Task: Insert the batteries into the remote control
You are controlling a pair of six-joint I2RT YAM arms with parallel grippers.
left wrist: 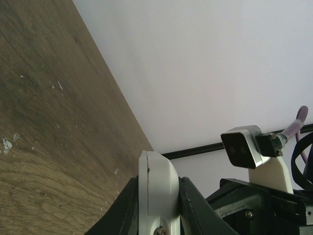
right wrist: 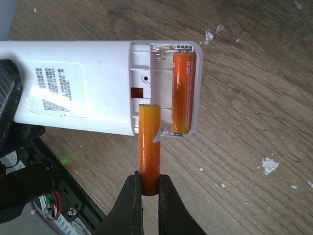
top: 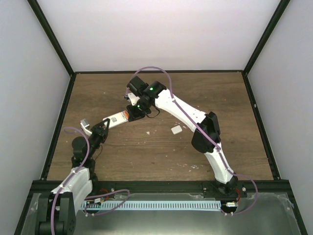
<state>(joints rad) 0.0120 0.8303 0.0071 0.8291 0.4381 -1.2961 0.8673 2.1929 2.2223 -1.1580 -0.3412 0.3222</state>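
In the right gripper [right wrist: 150,188]: one battery [right wrist: 149,147], pinched by its tail. Just ahead: remote [right wrist: 78,88], bay open, second battery [right wrist: 184,93] seated. Far end: clamped by left gripper [left wrist: 159,196]. Risk: tip catches the bay's edge, so the battery could pivot loose.

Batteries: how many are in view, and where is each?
2. The seated battery lies in the remote control's open compartment, in the slot by its end. The second battery is pinched in the right gripper, its tip at the empty slot. None appears hidden.
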